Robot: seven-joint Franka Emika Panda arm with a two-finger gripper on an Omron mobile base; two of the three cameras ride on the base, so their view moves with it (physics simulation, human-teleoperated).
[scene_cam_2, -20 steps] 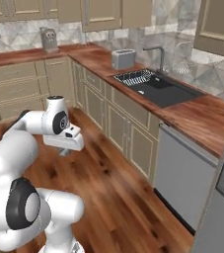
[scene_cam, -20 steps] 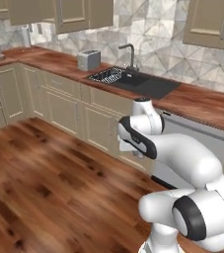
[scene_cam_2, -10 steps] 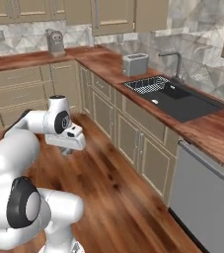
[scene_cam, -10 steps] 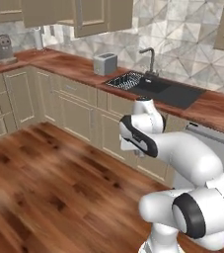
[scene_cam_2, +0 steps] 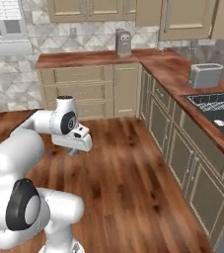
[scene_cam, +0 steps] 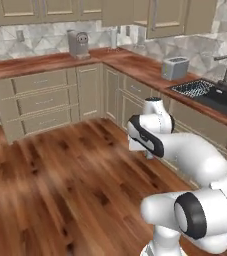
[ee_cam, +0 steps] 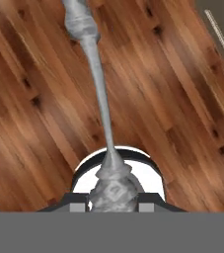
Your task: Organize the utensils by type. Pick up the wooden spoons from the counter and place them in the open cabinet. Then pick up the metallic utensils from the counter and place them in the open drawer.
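Jaws (ee_cam: 112,205) pinching a slim silver-grey metal utensil (ee_cam: 96,94) at its near end; the shaft runs from between the jaws toward the top of the hand view and widens at the far end. Spoon or fork, cannot tell, the far end is cut off by the frame edge. Utensil hangs over the wood plank floor (ee_cam: 172,99), not touching it.

Left base view: the white arm (scene_cam: 157,132) is folded in close to the base, wrist pointing down over the floor (scene_cam: 60,180), near the corner run of cream cabinets. The utensil is too small to make out there. Right base view: the hand (scene_cam_2: 76,141) sits low on the left, above the floor (scene_cam_2: 128,183), well apart from the table.

Table (scene_cam: 135,65) is an L-shaped reddish-brown top over cream panelled bases, running along the far wall and down the right side. On it: a grey toaster (scene_cam: 175,67) on the right run, a coffee machine (scene_cam: 78,43) at the far corner, a dark sink (scene_cam: 220,95) with a dish rack (scene_cam: 192,88) beside it and a faucet (scene_cam: 226,67) behind. Same items in the right base view: toaster (scene_cam_2: 205,74), coffee machine (scene_cam_2: 123,42), sink (scene_cam_2: 219,116). Upper cabinets (scene_cam_2: 128,10) along the far wall, doors closed where visible. A window (scene_cam_2: 2,22) on the far left.
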